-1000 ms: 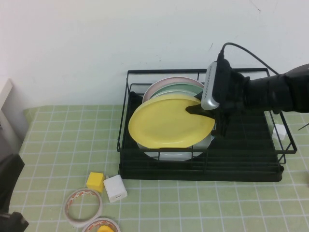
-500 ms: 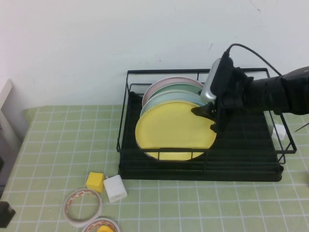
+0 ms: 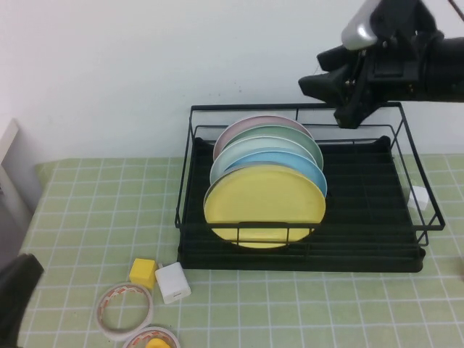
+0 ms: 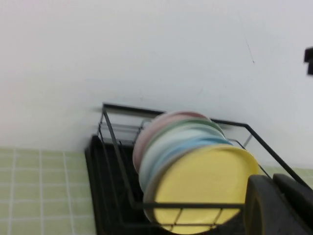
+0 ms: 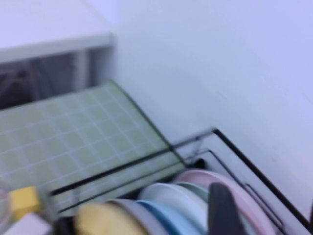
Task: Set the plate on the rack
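The yellow plate (image 3: 264,204) stands on edge at the front of a row of plates in the black wire rack (image 3: 377,257). It also shows in the left wrist view (image 4: 203,183) and the right wrist view (image 5: 98,220). My right gripper (image 3: 335,90) is open and empty, raised above the rack's back rail, clear of the plates. One of its fingers (image 5: 222,210) shows above the plate row. My left gripper (image 4: 279,205) is shut, raised over the table's near left corner (image 3: 18,297), far from the rack (image 4: 112,142).
Behind the yellow plate stand a light-blue plate (image 3: 308,165), a pale plate (image 3: 225,163), a green plate (image 3: 293,138) and a pink plate (image 3: 250,123). A yellow block (image 3: 143,272), a white block (image 3: 173,282) and tape rolls (image 3: 125,308) lie front left. A small white object (image 3: 419,197) sits right of the rack.
My right gripper let go of the yellow plate, which settled upright in the rack. The gripper then rose up and back above the rear rail.
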